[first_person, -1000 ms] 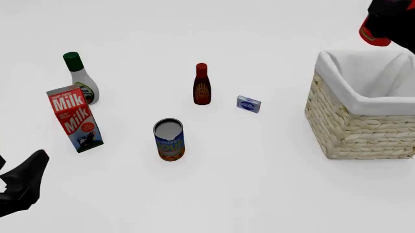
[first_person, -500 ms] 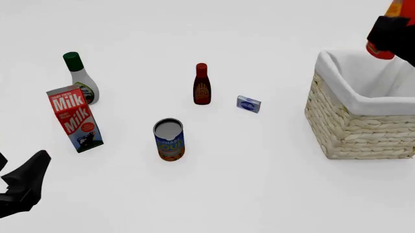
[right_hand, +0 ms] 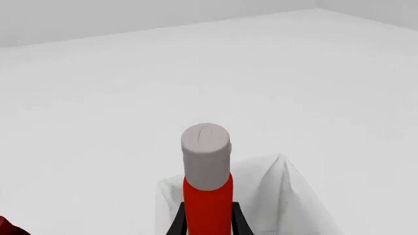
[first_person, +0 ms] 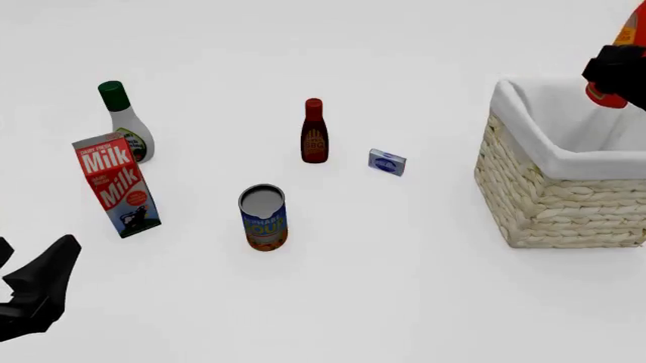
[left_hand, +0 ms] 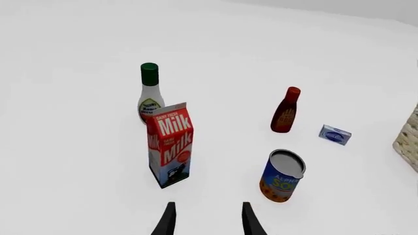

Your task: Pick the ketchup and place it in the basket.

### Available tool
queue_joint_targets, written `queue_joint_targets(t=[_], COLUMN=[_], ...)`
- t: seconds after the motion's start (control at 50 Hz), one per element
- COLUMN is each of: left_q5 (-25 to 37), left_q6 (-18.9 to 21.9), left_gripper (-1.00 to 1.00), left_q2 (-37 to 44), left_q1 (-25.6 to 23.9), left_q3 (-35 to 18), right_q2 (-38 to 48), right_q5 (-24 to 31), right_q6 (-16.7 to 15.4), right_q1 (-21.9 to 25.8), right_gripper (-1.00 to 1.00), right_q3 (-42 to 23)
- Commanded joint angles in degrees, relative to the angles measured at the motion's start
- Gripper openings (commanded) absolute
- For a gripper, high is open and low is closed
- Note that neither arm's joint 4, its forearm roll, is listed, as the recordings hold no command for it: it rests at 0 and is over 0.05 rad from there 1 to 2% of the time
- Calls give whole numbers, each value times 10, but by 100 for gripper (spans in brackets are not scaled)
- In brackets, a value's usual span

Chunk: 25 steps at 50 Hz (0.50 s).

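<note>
The right gripper [right_hand: 207, 220] holds the one ketchup [right_hand: 207, 196] between its fingers, jaws closed on the red body below the white cap. In the front view the ketchup [first_person: 618, 68] hangs in the air above the far right part of the single basket [first_person: 550, 200], partly hidden by the right gripper [first_person: 616, 69] and cut off by the frame edge. The basket's white lining shows beneath the bottle in the right wrist view.

Left of the basket stand five other things, one of each: a small blue box [first_person: 388, 162] nearest it, then a dark bottle [first_person: 314, 131], a can [first_person: 263, 218], a milk carton [first_person: 116, 184] and a white bottle [first_person: 125, 122] with a green cap, farthest from the basket. All five stand apart from the basket.

The left gripper [left_hand: 206, 219] hovers well away from the basket, near the carton, its two fingers parted with nothing between them.
</note>
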Motion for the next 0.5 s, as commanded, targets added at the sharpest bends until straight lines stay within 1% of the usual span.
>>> queue_joint_targets(t=[0.02,0.1,0.14,0.18,0.2,0.22,0.24,0.44,0.5], left_q5=[4,5,5,5,5,5,5,9,6], left_q6=[0,-1,0,0,0,0,0,-1,-1], left_gripper=[100,100,100,100,100,100,100,100,100], left_q2=[-4,-5,-5,-5,-6,-6,-6,-9,-8], left_q1=[-4,-5,-6,-6,-6,-6,-6,-6,-6], left_q3=[-3,-3,-3,-3,-3,-3,-2,-2,-2], right_q2=[24,34,48,49,61,61,60,79,87], right_q5=[-5,-9,-7,-8,-6,-6,-10,-18,-14], right_q6=[5,6,-2,0,-12,-12,-4,-7,-15], right_q1=[-21,-28,-36,-37,-44,-44,-43,-49,-51], right_gripper=[-100,-100,-100,-100,-100,-100,-100,-100,-100], right_q3=[-5,-5,-10,-10,-14,-14,-11,-11,-21])
